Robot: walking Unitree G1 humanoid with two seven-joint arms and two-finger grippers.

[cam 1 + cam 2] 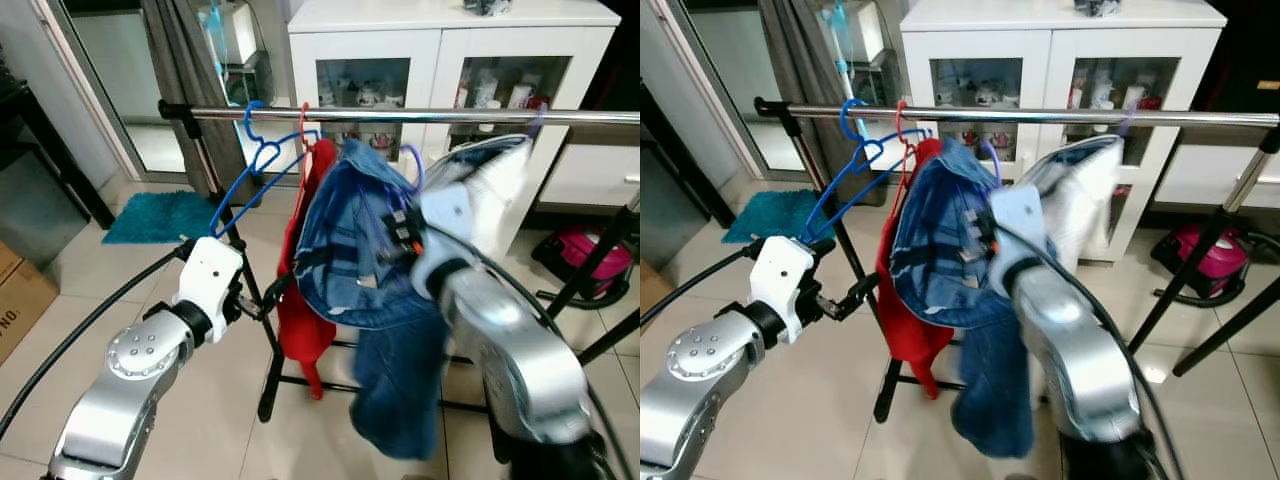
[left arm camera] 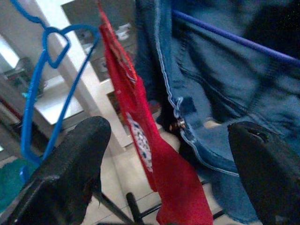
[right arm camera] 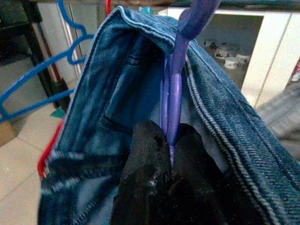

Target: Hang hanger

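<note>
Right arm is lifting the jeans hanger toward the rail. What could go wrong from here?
The purple hanger carries heavy jeans; pinched in the right gripper, it might twist or slip. Its hook sits below the rail and could miss. The red garment hangs close and may snag.

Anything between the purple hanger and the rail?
Nothing visible. The right claw is shut on the purple hanger carrying the jeans, just below the rail; bare rail lies right of the red hanger.
</note>
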